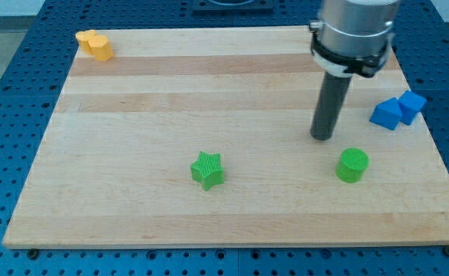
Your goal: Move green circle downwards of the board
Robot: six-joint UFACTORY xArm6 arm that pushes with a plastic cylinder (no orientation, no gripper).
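The green circle block (352, 165) stands on the wooden board (132, 199) at the view's lower right. My tip (322, 138) is just above and to the left of it, a small gap apart, not touching. The rod rises from the tip to the grey arm body at the view's top right.
A green star block (207, 169) lies left of the circle near the board's middle bottom. Two blue blocks sit at the board's right edge. A yellow block (94, 44) sits at the top left corner. Blue perforated table surrounds the board.
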